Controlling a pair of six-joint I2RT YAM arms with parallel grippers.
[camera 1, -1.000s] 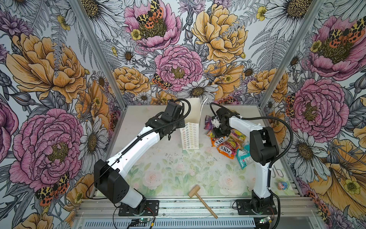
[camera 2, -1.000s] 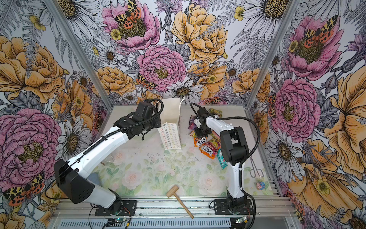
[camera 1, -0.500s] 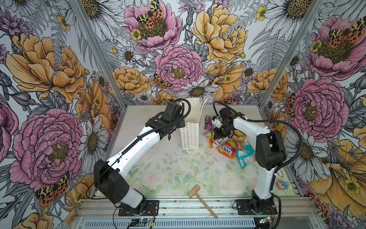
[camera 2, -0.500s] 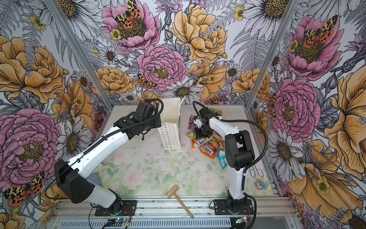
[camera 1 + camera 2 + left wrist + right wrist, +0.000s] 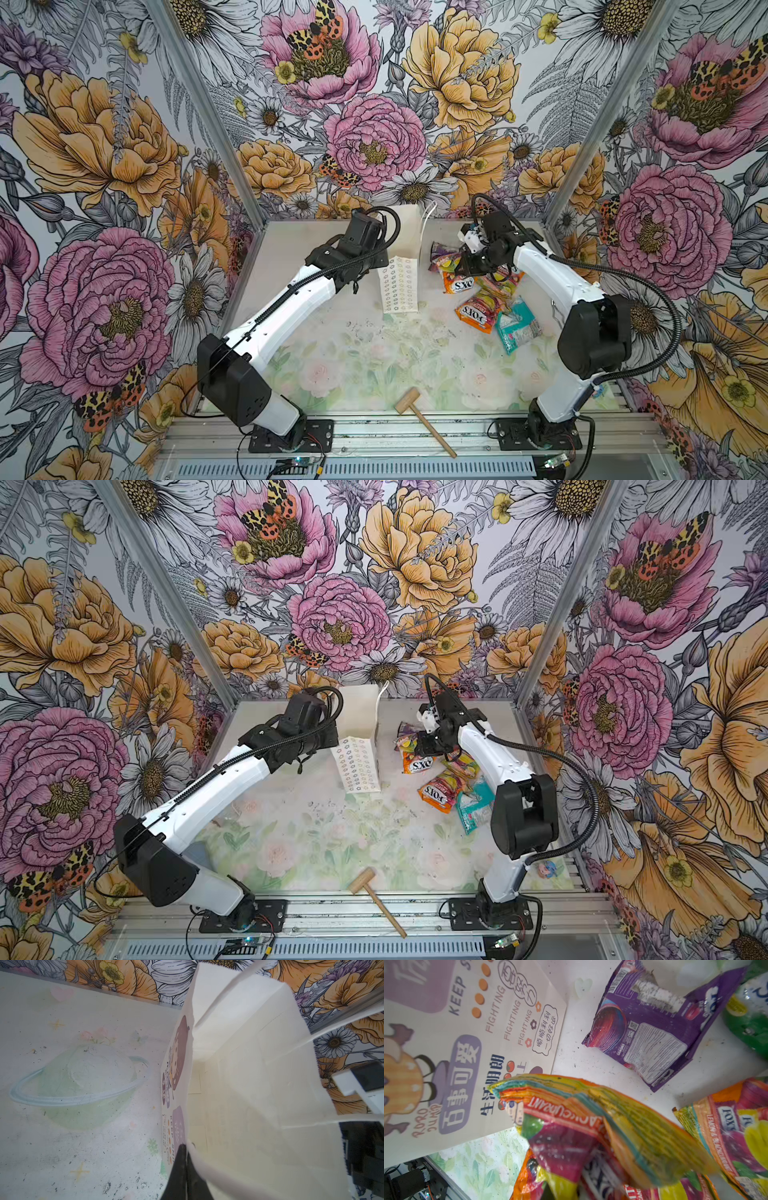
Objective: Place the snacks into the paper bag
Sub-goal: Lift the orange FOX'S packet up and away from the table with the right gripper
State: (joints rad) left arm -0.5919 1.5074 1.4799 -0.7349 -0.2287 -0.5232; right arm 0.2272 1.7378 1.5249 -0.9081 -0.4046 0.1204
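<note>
The paper bag [image 5: 400,286] stands upright at the back middle of the table, its mouth open, in both top views [image 5: 358,766]. My left gripper [image 5: 185,1148] is shut on the bag's near rim [image 5: 190,1142]; the bag's inside [image 5: 249,1088] shows nothing in it. My right gripper [image 5: 466,266] is shut on an orange and pink FOX'S packet [image 5: 591,1126], held just above the pile right of the bag; its fingertips are hidden by the packet. Other snacks lie on the table: a purple one [image 5: 643,1028], a green one [image 5: 749,1022], orange ones [image 5: 478,313] and a teal one [image 5: 517,328].
A wooden mallet [image 5: 424,419] lies at the table's front edge, between the arm bases. The floral side walls and metal corner posts [image 5: 577,137] close in the back. My right arm's elbow [image 5: 594,332] hangs over the right side of the table.
My right arm's elbow has swung out to the right and toward the front while its gripper stays by the pile with the packet. The left arm and the bag have not moved.
</note>
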